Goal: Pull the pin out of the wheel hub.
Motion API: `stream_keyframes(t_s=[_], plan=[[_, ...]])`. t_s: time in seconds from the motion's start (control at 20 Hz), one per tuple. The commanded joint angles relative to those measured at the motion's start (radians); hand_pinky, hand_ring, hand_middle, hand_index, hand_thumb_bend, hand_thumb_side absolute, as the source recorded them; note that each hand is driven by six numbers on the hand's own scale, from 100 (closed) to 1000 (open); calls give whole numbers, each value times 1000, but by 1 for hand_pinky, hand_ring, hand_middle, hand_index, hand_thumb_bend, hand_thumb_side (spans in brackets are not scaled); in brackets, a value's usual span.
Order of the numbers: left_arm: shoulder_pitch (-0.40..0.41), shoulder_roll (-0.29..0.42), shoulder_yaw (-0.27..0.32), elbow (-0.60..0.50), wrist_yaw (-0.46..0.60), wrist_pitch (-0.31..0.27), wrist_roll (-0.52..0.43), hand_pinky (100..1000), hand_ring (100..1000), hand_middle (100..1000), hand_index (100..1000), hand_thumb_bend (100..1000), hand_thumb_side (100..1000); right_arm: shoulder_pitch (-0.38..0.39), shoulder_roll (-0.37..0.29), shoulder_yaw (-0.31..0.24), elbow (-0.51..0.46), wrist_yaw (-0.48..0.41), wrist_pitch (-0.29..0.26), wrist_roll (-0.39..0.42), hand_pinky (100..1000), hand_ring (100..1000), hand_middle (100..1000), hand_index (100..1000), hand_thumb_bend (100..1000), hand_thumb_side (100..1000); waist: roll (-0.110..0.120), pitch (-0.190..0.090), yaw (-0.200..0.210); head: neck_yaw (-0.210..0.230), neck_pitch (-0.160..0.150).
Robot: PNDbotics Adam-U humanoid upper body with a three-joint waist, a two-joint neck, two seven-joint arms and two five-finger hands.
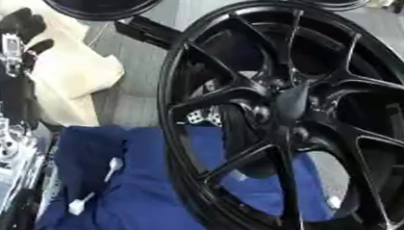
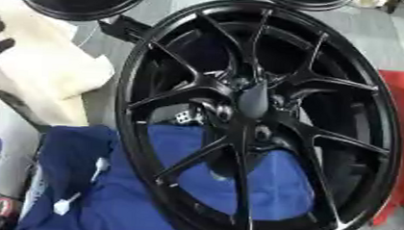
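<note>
Black and glossy, the wheel (image 2: 156, 77) fills most of both views, standing on its rim and leaning a little, its thin spokes running in to the wheel hub (image 2: 254, 114) near the middle of the picture. At the hub a dark grey, tapered piece stands out toward the camera, and I take it to be the pin (image 2: 255, 100); it sits right at the meeting of the spokes, above the ring of bolt holes. By its look the pin is stiff metal, small and light beside the wheel, smooth and narrowing, so it would likely slip under a shallow pinch; the better hold is probably low on its thicker part, close to the hub face, with the pull straight along its axis. The wheel itself looks heavy and rigid but stands on soft blue cloth (image 1: 144, 192), so it may rock or roll if the pull goes sideways, and bracing the rim seems wise. The left hand (image 1: 23, 26) shows at the left edge of the left eye view, well apart from the wheel, black against cream padding (image 1: 76, 69); whether it is spread or curled I cannot tell. The right hand does not show in either view. Behind the lower spokes a dark shape with a small silvery piece (image 1: 201, 118) shows, too hidden to name. Two small white things (image 1: 77, 206) lie on the cloth.
</note>
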Motion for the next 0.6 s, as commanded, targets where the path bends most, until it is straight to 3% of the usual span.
stream_keyframes(t_s=[0.05, 0.25, 0.6], plan=[[-16, 4, -1, -21, 3, -4, -5, 787, 826, 715, 801, 144, 757, -42, 44, 32, -95, 9, -45, -51, 677, 673, 659, 746, 100, 680, 4, -29, -3, -7, 0], [-26, 3, -3, -21, 7, -6, -8, 787, 825, 715, 801, 144, 756, -34, 144, 56, -200, -50, -89, -115, 664, 665, 654, 746, 100, 703, 8, -27, -5, -11, -3], [-34, 3, -3, -21, 4, -8, -7, 786, 825, 715, 801, 142, 755, 22, 231, 141, -377, -159, -30, -224, 679, 668, 654, 745, 100, 707, 8, -21, -1, -18, -12]])
